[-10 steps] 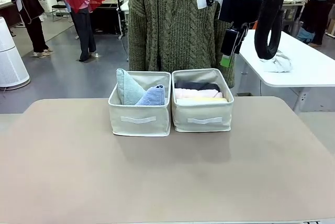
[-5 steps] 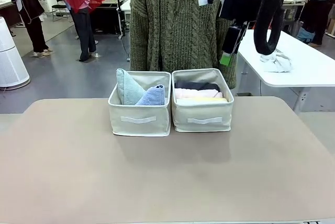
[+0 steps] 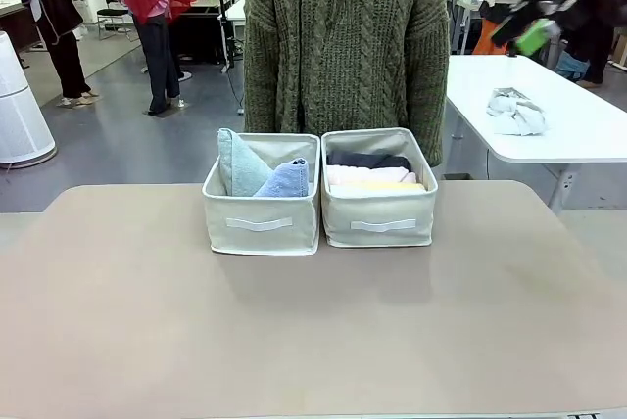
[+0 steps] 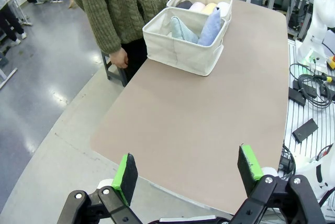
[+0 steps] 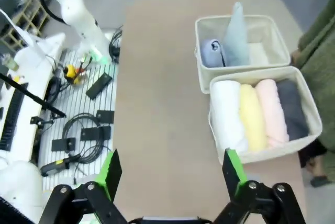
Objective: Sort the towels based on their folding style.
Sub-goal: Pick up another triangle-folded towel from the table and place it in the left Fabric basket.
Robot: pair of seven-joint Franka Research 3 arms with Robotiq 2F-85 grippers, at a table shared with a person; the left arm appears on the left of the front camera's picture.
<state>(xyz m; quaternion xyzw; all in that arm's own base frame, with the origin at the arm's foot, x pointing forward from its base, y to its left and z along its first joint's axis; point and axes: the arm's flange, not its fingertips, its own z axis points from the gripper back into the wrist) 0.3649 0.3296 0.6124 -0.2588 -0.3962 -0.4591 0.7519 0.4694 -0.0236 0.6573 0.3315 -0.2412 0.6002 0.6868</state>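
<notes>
Two cream fabric boxes stand side by side at the table's far middle. The left box holds two cone towels, pale grey-teal and periwinkle-blue. The right box holds rolled towels: dark grey, pink and yellow. The right wrist view also shows a white roll beside the yellow one. My left gripper hangs open high over the table's near left corner. My right gripper is open, high above the table, with nothing between its fingers; its arm is a blur at the top right.
A person in a green knit sweater stands behind the boxes, one hand at their side. A white table at the back right bears a pale grey rag. Cables and tools lie beside the table's robot side.
The right arm has swung up and to the right, away from above the right box, to the picture's top right corner. The boxes and towels have not moved.
</notes>
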